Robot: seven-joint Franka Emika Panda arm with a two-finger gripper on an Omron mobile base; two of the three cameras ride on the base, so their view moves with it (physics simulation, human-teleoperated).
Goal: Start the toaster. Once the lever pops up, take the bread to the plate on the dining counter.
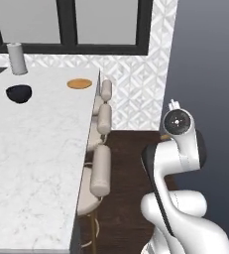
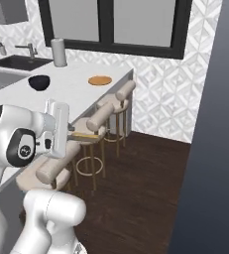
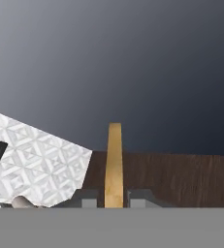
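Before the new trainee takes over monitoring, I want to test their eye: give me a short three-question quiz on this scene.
1. True or false: the bread already lies on the plate.
2. What does the gripper hold? A) the dark bowl B) the bread C) nothing
3. Fill in: on the dining counter, the dark bowl sits nearer the grey ____ than the plate does.

Key:
1. False: the gripper holds the slice edge-on, over the wooden floor.
2. B
3. cylinder
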